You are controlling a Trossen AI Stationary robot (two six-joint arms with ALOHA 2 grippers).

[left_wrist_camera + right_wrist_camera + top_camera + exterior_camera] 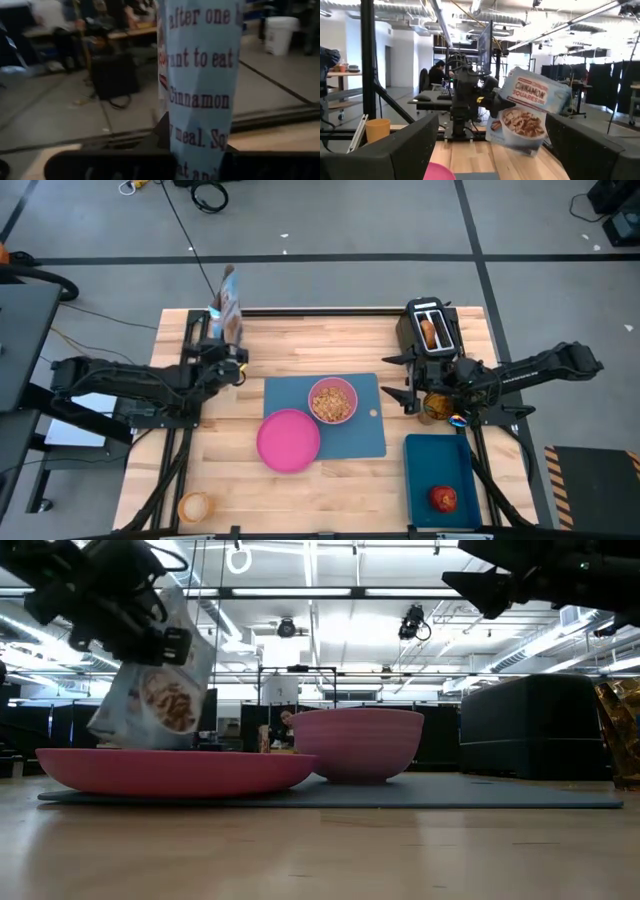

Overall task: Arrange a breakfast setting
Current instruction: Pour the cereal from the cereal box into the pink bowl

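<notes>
The pink bowl (332, 400), filled with brown cereal, sits at the centre of the frame on the blue mat (355, 435); the empty pink plate (288, 440) overlaps the mat's lower left edge. The left gripper (232, 350) is clenched on a pale blue cereal bag (229, 302) at upper left; the right gripper (398, 377) hangs released right of the mat, beside the toaster (432, 328); the red apple (444, 498) lies in the tray (425, 455) at lower right.

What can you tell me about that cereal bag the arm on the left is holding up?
The cereal bag is a soft, light blue pouch printed "Cinnamon Squares" with a picture of a filled bowl. It is pinched in the shut left gripper, which holds it off the table, tilted, near the table's far edge left of the blue mat. Only the gripper touches it. The pink bowl on the mat already holds cereal.
</notes>
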